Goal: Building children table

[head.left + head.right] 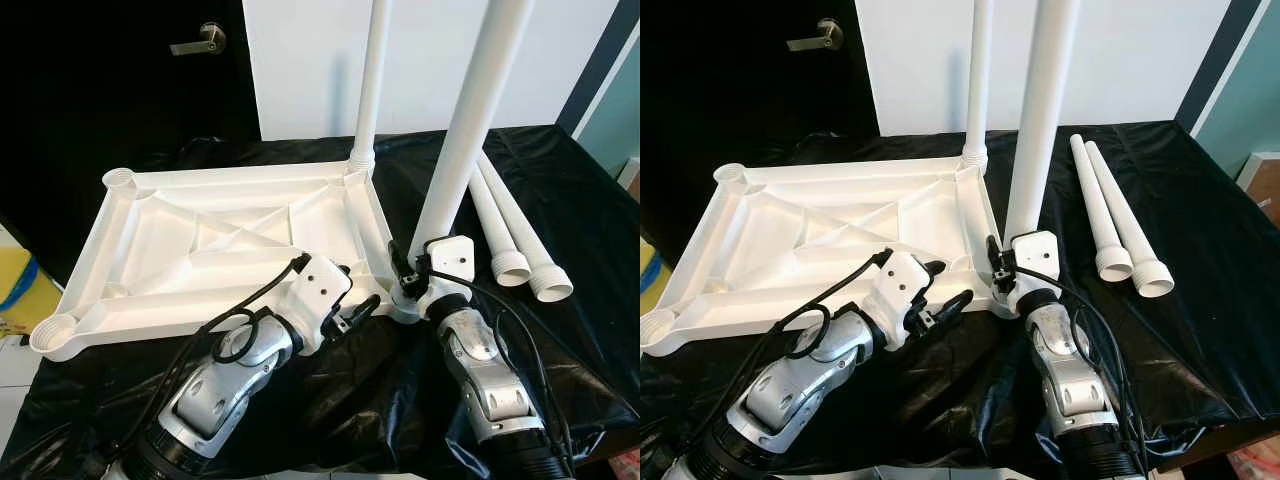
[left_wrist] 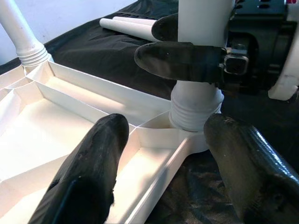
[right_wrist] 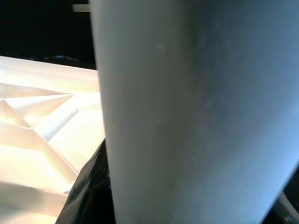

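Note:
The white tabletop (image 1: 95, 235) lies upside down on a black cloth. One white leg (image 1: 374, 80) stands upright in its far right corner socket. A second leg (image 1: 470, 120) stands in the near right corner socket (image 2: 196, 109), tilted slightly to the right. My right gripper (image 1: 408, 275) is shut on it just above its ribbed base, and the leg's shaft (image 3: 187, 116) sits close in the right wrist view. My left gripper (image 2: 163, 168) is open beside that corner. One finger (image 2: 88, 172) hangs over the tabletop's inside, the other over the cloth outside the rim.
Two loose white legs (image 1: 510, 225) lie side by side on the cloth to the right. A dark door with a lever handle (image 1: 198, 42) stands at the back left and a white wall behind. The cloth-covered surface ends near my body, and a yellow object (image 1: 15, 280) sits below at the left.

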Motion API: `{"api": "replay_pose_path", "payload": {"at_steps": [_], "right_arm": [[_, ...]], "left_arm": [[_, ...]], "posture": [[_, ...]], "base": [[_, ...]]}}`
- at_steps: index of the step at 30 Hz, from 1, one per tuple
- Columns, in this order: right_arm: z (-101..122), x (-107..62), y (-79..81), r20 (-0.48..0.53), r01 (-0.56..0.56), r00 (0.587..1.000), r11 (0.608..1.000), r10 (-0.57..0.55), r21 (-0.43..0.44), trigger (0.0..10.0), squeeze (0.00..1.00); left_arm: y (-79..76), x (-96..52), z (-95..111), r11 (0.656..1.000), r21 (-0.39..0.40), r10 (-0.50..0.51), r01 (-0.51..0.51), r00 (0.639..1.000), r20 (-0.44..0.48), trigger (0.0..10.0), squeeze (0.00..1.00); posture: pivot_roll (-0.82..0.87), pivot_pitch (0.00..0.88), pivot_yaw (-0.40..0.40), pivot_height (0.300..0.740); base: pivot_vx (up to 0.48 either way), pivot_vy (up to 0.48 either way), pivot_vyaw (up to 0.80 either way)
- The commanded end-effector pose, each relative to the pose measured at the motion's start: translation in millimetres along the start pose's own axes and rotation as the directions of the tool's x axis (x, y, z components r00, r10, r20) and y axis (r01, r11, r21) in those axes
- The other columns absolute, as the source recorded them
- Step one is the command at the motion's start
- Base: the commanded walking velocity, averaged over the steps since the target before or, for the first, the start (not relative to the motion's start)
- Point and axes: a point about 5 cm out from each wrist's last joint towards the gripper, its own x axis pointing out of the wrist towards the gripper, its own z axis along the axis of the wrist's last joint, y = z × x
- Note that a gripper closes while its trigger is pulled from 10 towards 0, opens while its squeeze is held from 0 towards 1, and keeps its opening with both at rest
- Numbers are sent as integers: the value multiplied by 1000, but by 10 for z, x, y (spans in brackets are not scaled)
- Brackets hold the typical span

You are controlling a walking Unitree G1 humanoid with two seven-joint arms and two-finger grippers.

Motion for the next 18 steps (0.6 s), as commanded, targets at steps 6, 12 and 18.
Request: {"api": "replay_pose_path", "payload": {"at_steps": [6,12,18], "right_arm": [[-236,-97,132,-76,-119,990,993,118,-7,10000,0],[-265,-100,152,-81,-151,985,989,150,-6,10000,0],[-263,-91,182,-78,-215,974,976,213,-26,10000,0]], "left_arm": [[-28,-11,79,994,18,-110,109,994,15,10000,0],[-30,-8,88,993,23,-113,112,993,16,10000,0],[-5,3,122,993,34,-112,111,993,22,10000,0]], "posture": [[-22,44,7,740],[-23,42,10,740],[-25,38,12,740]], "base": [[0,0,0],[0,0,0],[0,0,0]]}}
